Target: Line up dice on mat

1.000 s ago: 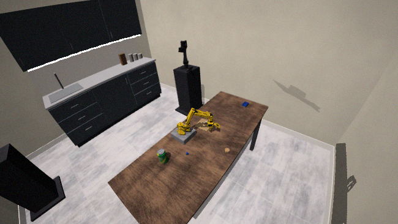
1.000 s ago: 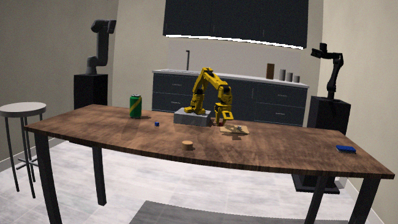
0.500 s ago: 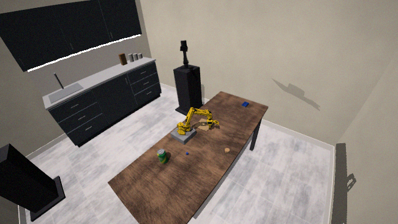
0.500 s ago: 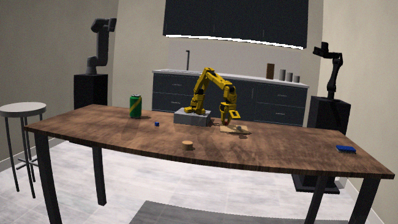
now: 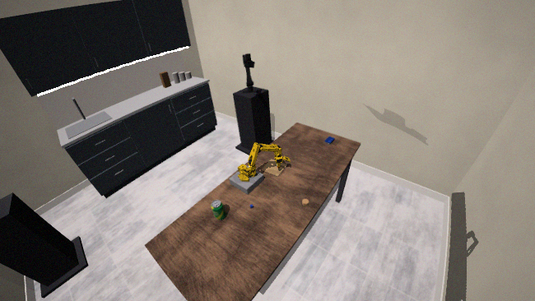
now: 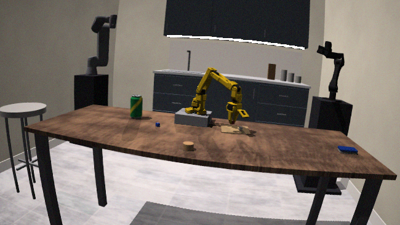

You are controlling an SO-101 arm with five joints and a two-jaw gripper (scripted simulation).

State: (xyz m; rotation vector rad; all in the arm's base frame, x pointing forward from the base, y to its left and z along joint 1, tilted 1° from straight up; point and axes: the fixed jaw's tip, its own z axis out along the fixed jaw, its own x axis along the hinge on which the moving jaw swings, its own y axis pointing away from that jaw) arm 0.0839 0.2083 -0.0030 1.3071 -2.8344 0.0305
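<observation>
We see the yellow arm [image 6: 215, 80] arched from its grey base block [image 6: 184, 120] out over the tan mat [image 6: 229, 130], which lies flat on the wooden desk [image 6: 277, 153] just beside that block. The gripper [image 6: 232, 120] points down, its tips hanging just above the mat's near part in the exterior view. The jaws are pinching something small; we take it to be a die, though it is too small between them for us to see it or read its number. In the top view the gripper [image 5: 284, 161] sits over the mat [image 5: 273, 169] and hides much of it.

On the far end of the mat, just beside the gripper, we make out a small pale-blue lump [image 6: 245, 128] that may be another die; its face is unreadable. A small dark-blue die [image 6: 157, 124] rests on the desk well apart from the mat, between the base block and a green can [image 6: 136, 106]. The same die [image 5: 251, 206] shows in the top view, off the mat.

The can bears a yellow diagonal stripe, but we can read no writing on it. A short tan cylinder [image 6: 188, 146] stands near the desk's front edge, and a flat blue block [image 6: 347, 149] lies near its right end. No label or lettering is legible anywhere.
</observation>
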